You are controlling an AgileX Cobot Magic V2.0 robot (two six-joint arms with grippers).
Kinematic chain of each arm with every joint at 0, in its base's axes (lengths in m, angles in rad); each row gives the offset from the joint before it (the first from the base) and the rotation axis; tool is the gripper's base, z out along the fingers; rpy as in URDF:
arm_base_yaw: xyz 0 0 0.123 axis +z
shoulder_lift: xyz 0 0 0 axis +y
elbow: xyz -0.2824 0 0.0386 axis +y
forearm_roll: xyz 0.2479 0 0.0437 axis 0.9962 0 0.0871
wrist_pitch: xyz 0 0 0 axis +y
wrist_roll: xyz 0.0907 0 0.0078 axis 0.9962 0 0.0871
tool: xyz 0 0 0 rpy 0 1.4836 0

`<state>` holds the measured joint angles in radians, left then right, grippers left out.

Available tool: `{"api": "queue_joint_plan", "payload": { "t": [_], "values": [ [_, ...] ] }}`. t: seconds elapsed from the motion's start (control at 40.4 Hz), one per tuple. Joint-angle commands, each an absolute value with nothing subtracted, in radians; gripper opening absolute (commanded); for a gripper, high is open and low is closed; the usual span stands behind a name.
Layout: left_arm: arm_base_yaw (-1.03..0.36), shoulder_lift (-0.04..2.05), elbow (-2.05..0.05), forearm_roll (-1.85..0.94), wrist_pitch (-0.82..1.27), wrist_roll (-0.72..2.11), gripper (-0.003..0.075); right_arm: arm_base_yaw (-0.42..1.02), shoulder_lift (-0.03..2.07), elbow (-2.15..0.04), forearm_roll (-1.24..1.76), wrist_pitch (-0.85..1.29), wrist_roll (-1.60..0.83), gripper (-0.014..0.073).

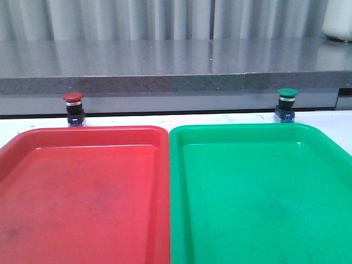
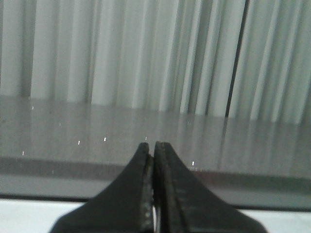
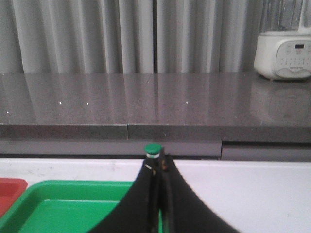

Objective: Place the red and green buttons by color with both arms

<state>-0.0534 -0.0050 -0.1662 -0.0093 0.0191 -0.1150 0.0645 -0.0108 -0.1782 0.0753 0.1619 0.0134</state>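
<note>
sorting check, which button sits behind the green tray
The green-capped button, standing on the table just beyond the green tray's far rim. The red-capped button stands behind the red tray.

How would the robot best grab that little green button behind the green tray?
Probably from above, fingers closing on the black block body under the cap. The green button stands upright just beyond the green tray, and its mushroom cap is wider than the body, so a grip below it shouldn't slip off.

Grey speckled counter [image 1: 165, 60] before pale pleated curtains [image 1: 165, 19], white appliance [image 3: 284, 56] atop.
</note>
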Motion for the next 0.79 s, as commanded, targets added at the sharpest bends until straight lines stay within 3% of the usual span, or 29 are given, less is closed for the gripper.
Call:
{"api": "queue_joint_plan", "payload": {
  "t": [0.0,0.322,0.767],
  "values": [
    [-0.06,0.027,-0.308,-0.018,0.019,-0.115,-0.002,0.059,0.015,-0.306,0.059,0.168,-0.007,-0.007],
    [-0.06,0.254,-0.617,-0.018,0.337,-0.115,-0.002,0.059,0.25,-0.577,0.015,0.415,-0.007,-0.007],
    [-0.06,0.461,-0.629,-0.018,0.451,-0.115,-0.002,0.059,0.515,-0.596,0.015,0.54,-0.007,-0.007]
  ]
}}
